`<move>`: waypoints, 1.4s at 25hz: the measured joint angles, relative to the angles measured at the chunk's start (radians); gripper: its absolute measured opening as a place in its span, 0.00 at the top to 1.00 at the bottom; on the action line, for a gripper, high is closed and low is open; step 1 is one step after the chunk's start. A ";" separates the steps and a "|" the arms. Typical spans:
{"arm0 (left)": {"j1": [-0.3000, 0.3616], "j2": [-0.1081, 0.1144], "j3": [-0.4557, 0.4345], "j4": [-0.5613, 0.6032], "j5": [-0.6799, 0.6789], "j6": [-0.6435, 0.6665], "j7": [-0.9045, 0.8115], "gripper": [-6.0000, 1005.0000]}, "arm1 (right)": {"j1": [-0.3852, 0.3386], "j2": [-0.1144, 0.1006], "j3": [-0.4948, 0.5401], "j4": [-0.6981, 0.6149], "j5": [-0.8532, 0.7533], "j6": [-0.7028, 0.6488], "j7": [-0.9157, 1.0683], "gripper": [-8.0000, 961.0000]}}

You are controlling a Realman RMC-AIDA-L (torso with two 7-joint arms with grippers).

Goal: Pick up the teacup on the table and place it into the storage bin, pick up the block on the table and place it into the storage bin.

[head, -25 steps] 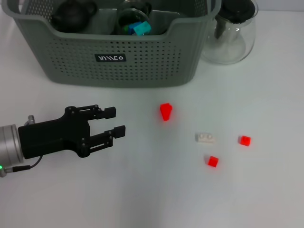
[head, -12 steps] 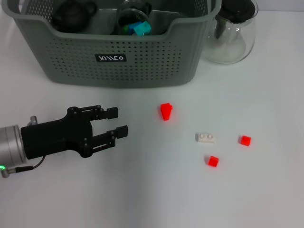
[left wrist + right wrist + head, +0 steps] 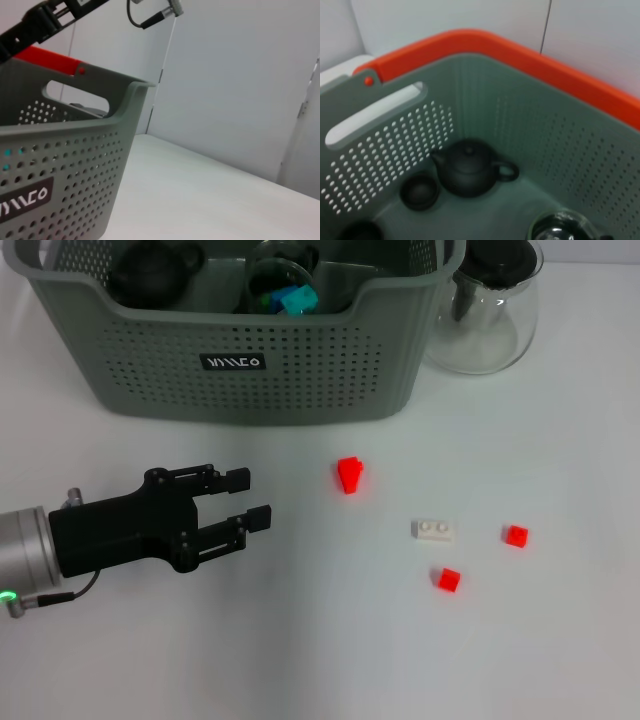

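Note:
The grey-green perforated storage bin (image 3: 300, 370) stands at the back of the white table. My left gripper (image 3: 251, 495) is open and empty, low over the table in front of the bin, with a red block (image 3: 349, 475) a short way to its right. The left wrist view shows the bin's outer wall (image 3: 75, 165). The right wrist view looks down into the bin (image 3: 485, 100), where a small black teacup (image 3: 419, 191) sits beside a black teapot (image 3: 470, 167). My right gripper shows at the top left of the left wrist view.
A clear glass teapot (image 3: 490, 310) stands right of the bin. A white brick (image 3: 432, 530) and two small red cubes (image 3: 515, 535) (image 3: 447, 579) lie right of the red block. Inside the bin are a black teapot (image 3: 150, 270) and a glass holding blue and green pieces (image 3: 290, 295).
My left gripper has crept a little to the right, toward the red block, still open. My right gripper has moved down and sideways. Nothing else has moved.

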State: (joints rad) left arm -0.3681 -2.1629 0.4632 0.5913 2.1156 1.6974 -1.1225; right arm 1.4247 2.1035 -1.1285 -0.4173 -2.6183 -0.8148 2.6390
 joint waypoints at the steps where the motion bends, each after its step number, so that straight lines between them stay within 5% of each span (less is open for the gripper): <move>1: 0.000 0.000 0.000 0.000 0.001 -0.002 0.000 0.46 | -0.001 0.000 0.000 0.003 0.000 -0.002 0.000 0.53; 28: 0.001 -0.002 0.000 -0.001 0.000 -0.006 0.000 0.46 | -0.024 0.000 -0.021 -0.013 0.088 -0.025 -0.021 0.47; 31: 0.001 -0.001 -0.001 -0.001 0.000 -0.006 -0.001 0.46 | -0.073 -0.002 -0.021 -0.112 0.128 -0.070 -0.029 0.45; 35: 0.001 0.000 -0.002 -0.001 0.000 -0.005 -0.003 0.46 | -0.286 0.000 -0.026 -0.489 0.339 -0.215 -0.111 0.45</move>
State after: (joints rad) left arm -0.3667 -2.1631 0.4616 0.5906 2.1153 1.6925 -1.1257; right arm 1.1388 2.1032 -1.1549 -0.9063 -2.2795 -1.0301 2.5285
